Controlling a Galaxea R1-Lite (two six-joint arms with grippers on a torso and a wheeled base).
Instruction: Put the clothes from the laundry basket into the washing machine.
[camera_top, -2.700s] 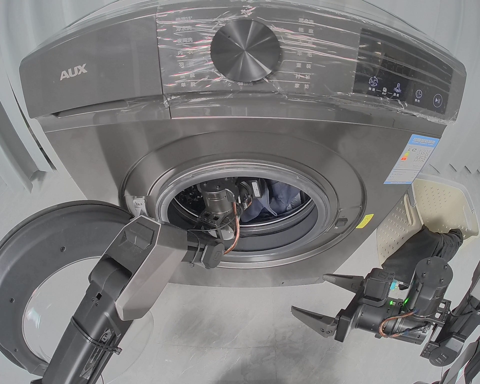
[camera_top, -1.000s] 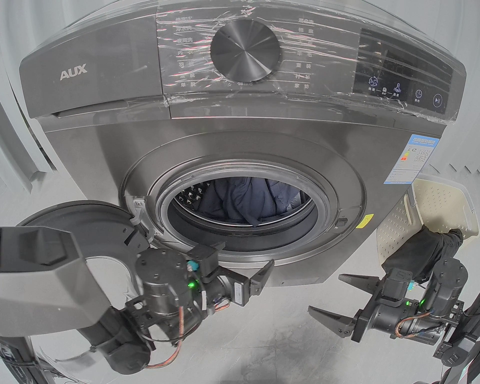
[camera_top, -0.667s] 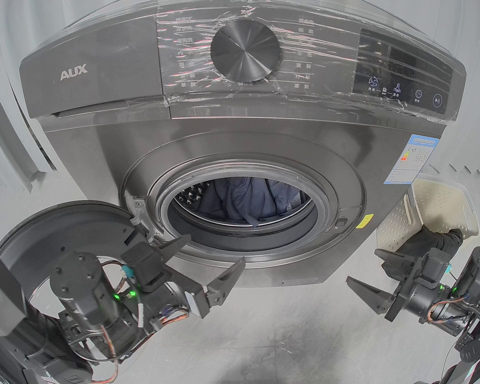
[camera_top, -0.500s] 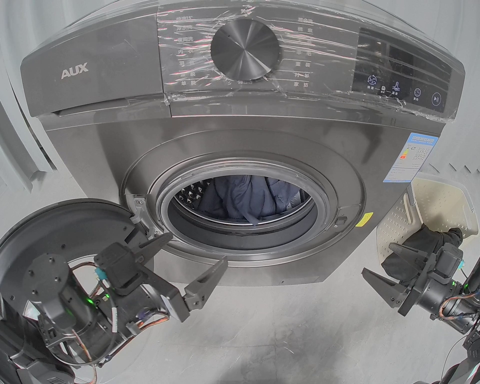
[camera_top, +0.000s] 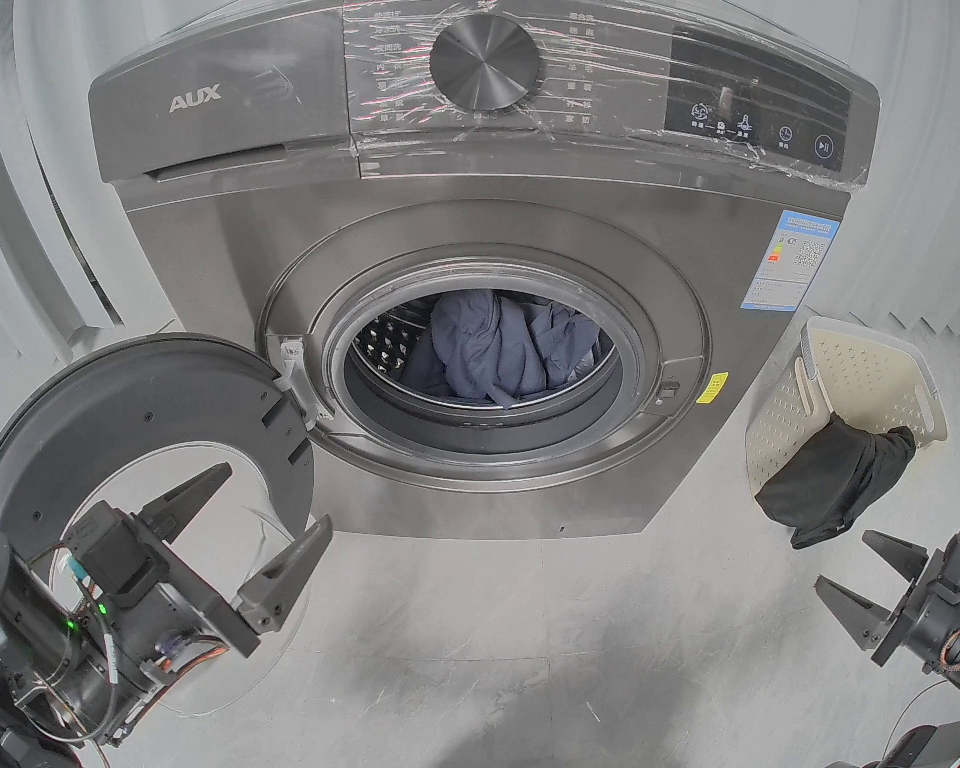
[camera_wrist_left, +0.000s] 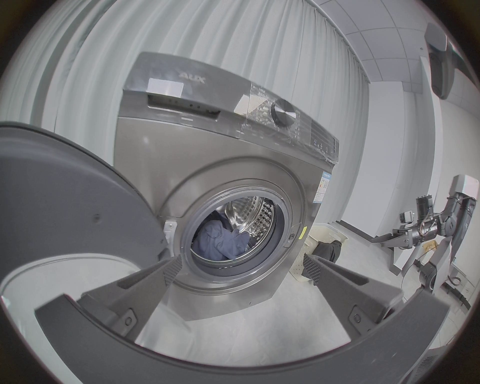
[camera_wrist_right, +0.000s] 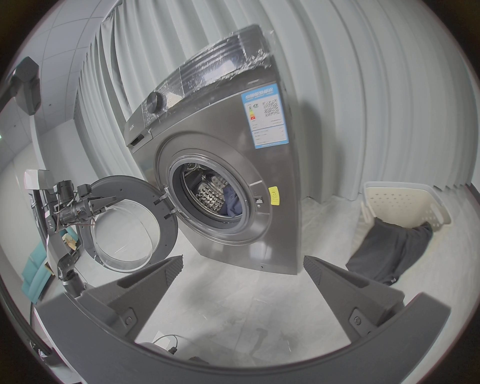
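Left gripper (camera_top: 278, 495): drawn back out of the washing machine (camera_top: 230, 230) and raised to its front left, before the swung-open door (camera_top: 150, 400); fingers spread wide, nothing held.
Blue garment (camera_top: 490, 345): left heaped inside the washing machine's drum, free of any fingers; judged as one load delivered.
Head camera: pulled back from the washing machine, so its smaller look counted as no move of the things.
Laundry basket (camera_top: 870, 375): stood just right of the washing machine, unmoved.
Dark garment (camera_top: 830, 480): draped out of the basket onto the floor, right of the washing machine; judged the next piece to fetch.
Right gripper (camera_top: 844, 560): swung out to the washing machine's front right, near the dark garment but apart from it; fingers wide open, empty.
Left wrist view: looked straight into the washing machine, blue garment (camera_wrist_left: 217, 240) low against the drum's perforated wall.
Right wrist view: took in the washing machine's right flank, dark garment (camera_wrist_right: 387, 250) spilled over the basket's front rim.
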